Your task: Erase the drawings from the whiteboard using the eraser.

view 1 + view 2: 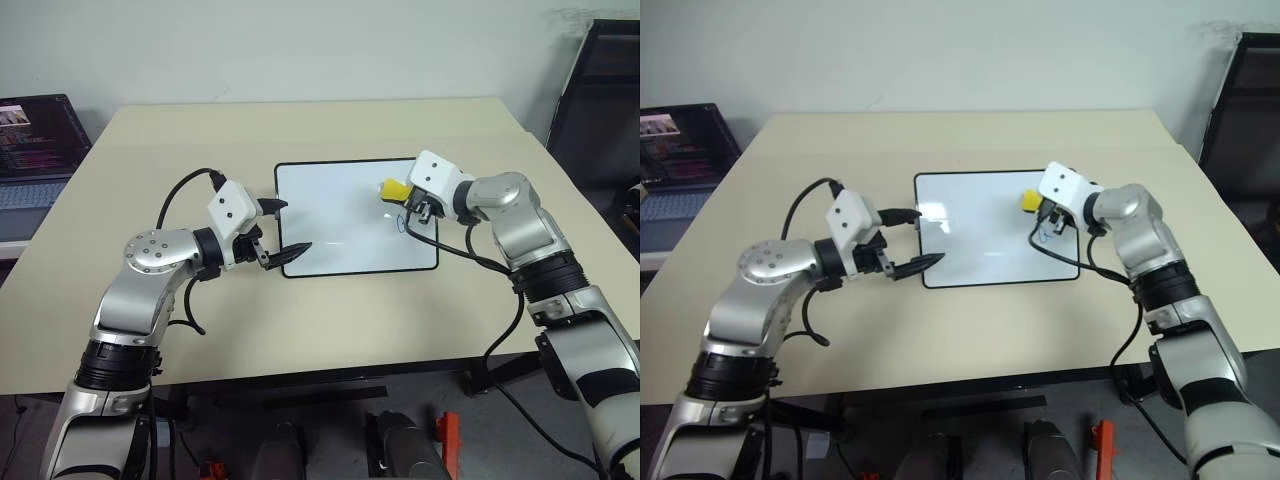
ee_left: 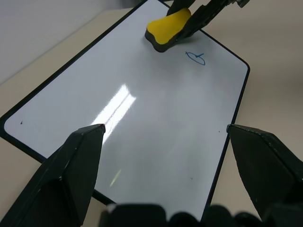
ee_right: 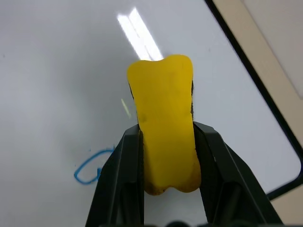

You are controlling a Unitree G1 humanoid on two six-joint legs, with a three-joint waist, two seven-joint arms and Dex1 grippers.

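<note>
Right tool (image 3: 166, 156) clamps the small bright yellow block eraser (image 1: 394, 189) over the white black-framed whiteboard (image 1: 340, 240) on the tan surface (image 1: 300, 320). One thin blue marker scribble (image 2: 195, 57) remains just beside the eraser, toward the robot; the left tool (image 1: 283, 230), spread wide, hovers over the board's opposite end.

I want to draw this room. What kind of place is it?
Probably an office or a lab room. There is a plain beige table with a whiteboard on it, a laptop at the side, and a bare white wall behind.

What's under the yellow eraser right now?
White surface of the small black-framed whiteboard, with one blue marker scribble beside the yellow block eraser held in the right gripper. Any ink directly beneath the eraser is covered.
</note>
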